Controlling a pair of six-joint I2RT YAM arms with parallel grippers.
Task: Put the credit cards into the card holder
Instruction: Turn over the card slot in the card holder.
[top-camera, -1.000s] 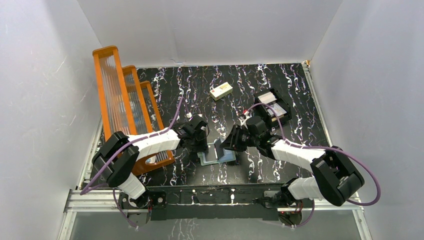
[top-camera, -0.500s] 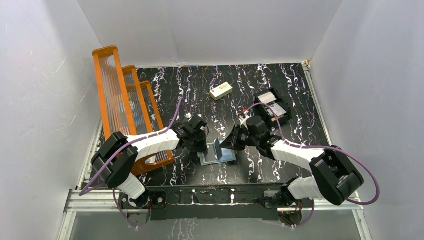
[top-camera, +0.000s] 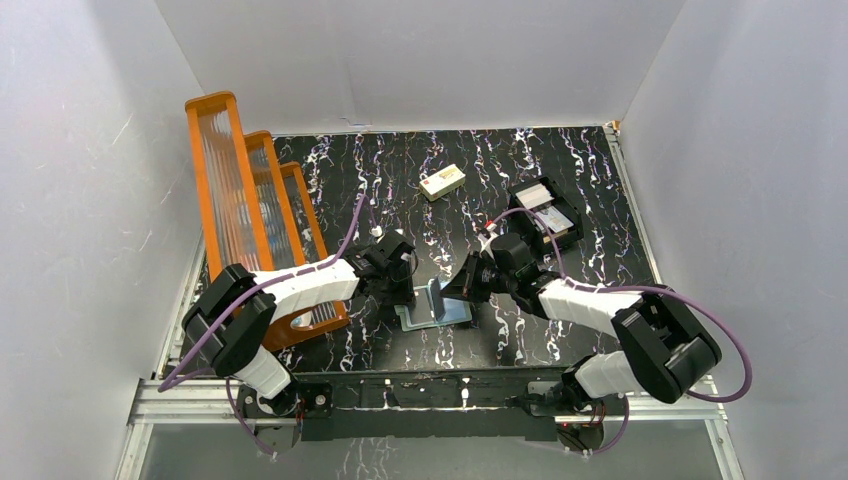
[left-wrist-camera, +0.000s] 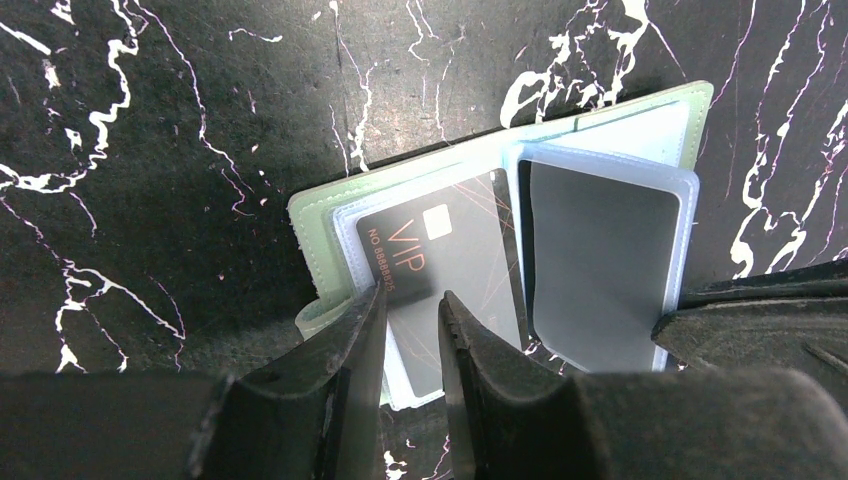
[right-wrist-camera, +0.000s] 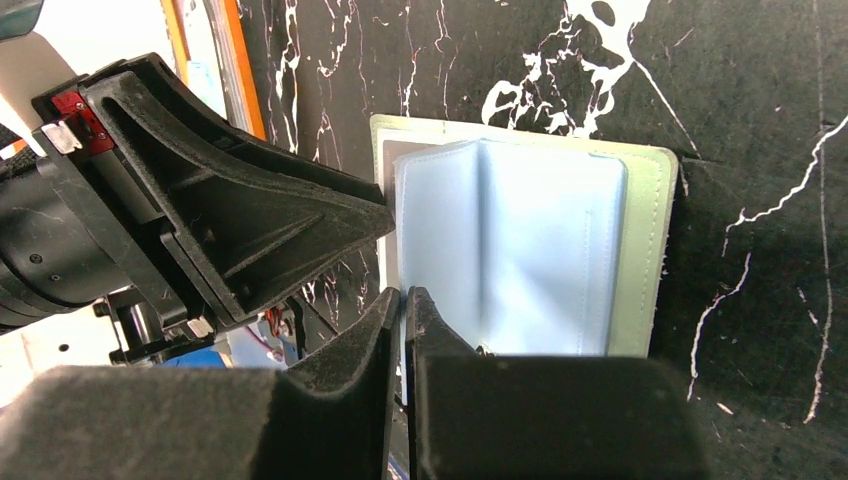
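The grey-green card holder (top-camera: 447, 315) lies open on the table between both arms; its pale blue lining (right-wrist-camera: 530, 240) shows in the right wrist view. A dark grey "VIP" credit card (left-wrist-camera: 440, 250) sits in its left sleeve, and a plain grey card (left-wrist-camera: 600, 270) sits in a clear sleeve page that stands up. My left gripper (left-wrist-camera: 412, 300) is narrowly open, its tips down on the VIP card's near edge. My right gripper (right-wrist-camera: 402, 295) is shut on the edge of the standing sleeve page (top-camera: 436, 298). A whitish card (top-camera: 531, 197) lies in the black tray.
A black boxy tray (top-camera: 548, 215) stands at the back right. A cream block (top-camera: 441, 181) lies at the back middle. An orange stepped rack (top-camera: 250, 210) stands along the left side, close to my left arm.
My right gripper has closed on the edge of the standing sleeve page, and the right arm has shifted slightly. My left gripper has stayed put.
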